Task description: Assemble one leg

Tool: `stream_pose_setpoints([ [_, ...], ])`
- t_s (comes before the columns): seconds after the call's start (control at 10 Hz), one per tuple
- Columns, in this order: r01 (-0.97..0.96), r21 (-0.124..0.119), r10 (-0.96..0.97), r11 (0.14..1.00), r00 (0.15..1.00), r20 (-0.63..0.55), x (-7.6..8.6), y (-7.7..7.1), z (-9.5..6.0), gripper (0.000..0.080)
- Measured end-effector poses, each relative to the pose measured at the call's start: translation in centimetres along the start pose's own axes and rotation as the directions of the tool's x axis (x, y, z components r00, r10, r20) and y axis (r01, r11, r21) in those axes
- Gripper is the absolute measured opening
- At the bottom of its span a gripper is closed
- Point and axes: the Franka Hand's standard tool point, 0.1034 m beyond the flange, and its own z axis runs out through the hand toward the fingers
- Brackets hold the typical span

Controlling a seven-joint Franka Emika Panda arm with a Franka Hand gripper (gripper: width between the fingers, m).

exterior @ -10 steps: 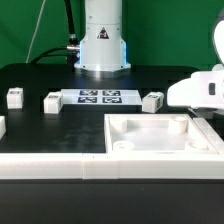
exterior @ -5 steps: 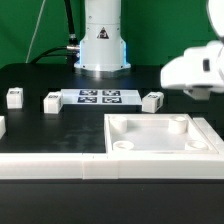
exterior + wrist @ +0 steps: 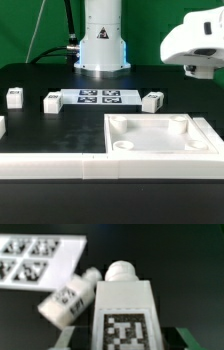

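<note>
In the wrist view my gripper is shut on a leg, a white oblong block with a black-and-white tag facing the camera and a round peg at its far end. A second leg lies on the black table below it, beside the marker board. In the exterior view the gripper hangs high at the right, above the large white square panel; the held leg is not clear there. Loose legs lie on the table.
The marker board lies in front of the robot base. A white rail runs along the front edge. Another white part shows at the exterior view's left edge.
The gripper has risen from just above the panel's right side to high up at the exterior view's right. The parts on the table have not moved.
</note>
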Motion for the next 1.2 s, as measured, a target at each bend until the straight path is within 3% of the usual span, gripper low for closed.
stream_pose_setpoints([
  [0.2, 0.012, 0.015, -0.01, 1.0, 0.987, -0.16, -0.1, 0.2, -0.2, 0.029],
  [0.5, 0.056, 0.008, -0.048, 0.998, 0.918, -0.394, 0.4, 2.9, -2.4, 0.029],
  [0.6, 0.061, 0.018, -0.045, 0.998, 0.874, -0.483, 0.6, 3.2, -3.2, 0.029],
  [1.1, 0.1, 0.046, -0.026, 0.994, 0.62, -0.785, 1.7, 2.8, -4.1, 0.029],
  [1.2, 0.122, 0.027, -0.045, 0.992, 0.553, -0.832, 2.5, 3.3, -5.1, 0.029],
])
